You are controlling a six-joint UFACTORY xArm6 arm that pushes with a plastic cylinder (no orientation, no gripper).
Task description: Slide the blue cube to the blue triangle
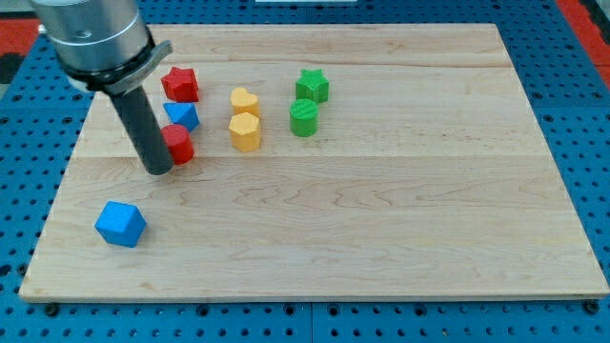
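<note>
No text, label, brand, number or sign can be read anywhere in the camera view. The wooden board point(381, 238) shows only bare grain from edge to edge, and the blue pegboard point(572, 86) beyond its edges shows only rows of holes. The coloured blocks have plain faces, and the dark rod's metal housing point(91, 38) at the board's top left corner bears no marking.

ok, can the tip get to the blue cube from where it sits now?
Probably yes. My tip sits beside the red block, up and to the view's right of the blue cube. The wooden board between them holds no other block.
</note>
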